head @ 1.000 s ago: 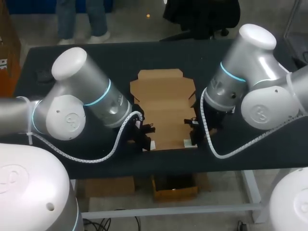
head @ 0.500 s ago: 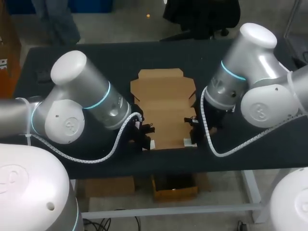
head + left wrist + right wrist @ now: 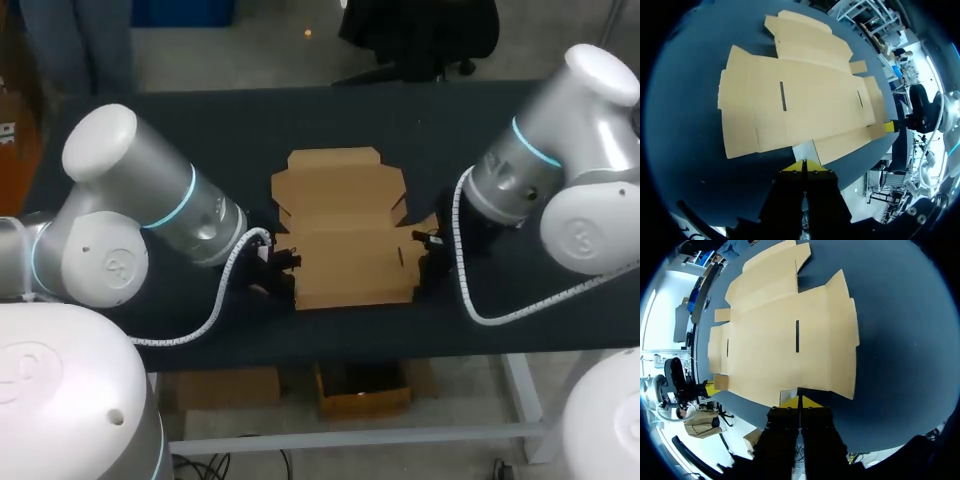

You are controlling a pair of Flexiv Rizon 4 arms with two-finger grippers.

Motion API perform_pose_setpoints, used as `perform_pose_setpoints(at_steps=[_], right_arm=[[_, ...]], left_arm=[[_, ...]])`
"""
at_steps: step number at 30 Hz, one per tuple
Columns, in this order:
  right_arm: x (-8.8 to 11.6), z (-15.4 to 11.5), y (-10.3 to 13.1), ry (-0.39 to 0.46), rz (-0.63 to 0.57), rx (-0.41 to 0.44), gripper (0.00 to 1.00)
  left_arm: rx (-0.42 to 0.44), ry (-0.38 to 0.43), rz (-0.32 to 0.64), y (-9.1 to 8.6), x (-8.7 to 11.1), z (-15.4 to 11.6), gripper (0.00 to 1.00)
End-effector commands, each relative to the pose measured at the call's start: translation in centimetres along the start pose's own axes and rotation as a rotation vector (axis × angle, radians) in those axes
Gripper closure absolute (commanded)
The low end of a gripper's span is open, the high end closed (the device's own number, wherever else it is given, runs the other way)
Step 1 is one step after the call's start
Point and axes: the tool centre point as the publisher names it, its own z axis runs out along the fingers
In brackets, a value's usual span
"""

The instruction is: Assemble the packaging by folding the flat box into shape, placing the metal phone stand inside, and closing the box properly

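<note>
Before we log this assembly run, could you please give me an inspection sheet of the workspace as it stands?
Surface: black table, carrying the box at its middle.
Job's things: brown flat cardboard box lies unfolded, flaps spread; metal phone stand: nothing seen.
Clutter: nothing seen.
Grippers: left gripper and right gripper each sit at a near corner of the box, yellow fingertips closed together; whether they pinch cardboard cannot be told.
Cables: white spiral-wrapped cable on the left arm and another on the right arm, both off the box.
Surroundings: nothing seen reaching over the table.
</note>
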Motion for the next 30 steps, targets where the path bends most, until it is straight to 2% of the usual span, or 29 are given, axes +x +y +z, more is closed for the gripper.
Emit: perform_pose_setpoints(at_steps=[1, 12, 22, 23, 27, 28, 29, 30], right_arm=[[-1.0, -1.6, -0.8, 0.036, 0.002, -0.02, 1.0], [-2.2, -3.9, 0.1, 0.088, 0.007, -0.075, 1.0], [-4.3, -6.6, 1.7, 0.124, 0.027, -0.111, 1.0], [-4.6, -7.0, 2.0, 0.125, 0.03, -0.114, 0.96], [-5.3, -7.9, 3.1, 0.137, 0.033, -0.113, 0.78], [-5.4, -8.1, 3.4, 0.138, 0.033, -0.113, 0.72], [-5.5, -8.3, 3.7, 0.14, 0.033, -0.116, 0.67], [-5.7, -8.5, 4.0, 0.152, 0.031, -0.121, 0.62]], left_arm=[[-0.003, 0.008, -0.002, -0.2, -0.6, -1.4, 1.0], [0.032, 0.043, 0.006, -1.7, -0.9, -3.8, 1.0], [0.033, 0.057, 0.002, -4.1, -1.5, -5.4, 0.98], [0.033, 0.058, 0.003, -4.3, -1.6, -5.6, 0.8], [0.041, 0.063, 0.01, -5.0, -1.8, -6.3, 0.52], [0.042, 0.063, 0.011, -5.1, -1.9, -6.5, 0.24], [0.045, 0.064, 0.014, -5.4, -1.9, -6.7, 0.06], [0.046, 0.065, 0.015, -5.6, -2.0, -6.8, 0.0]])
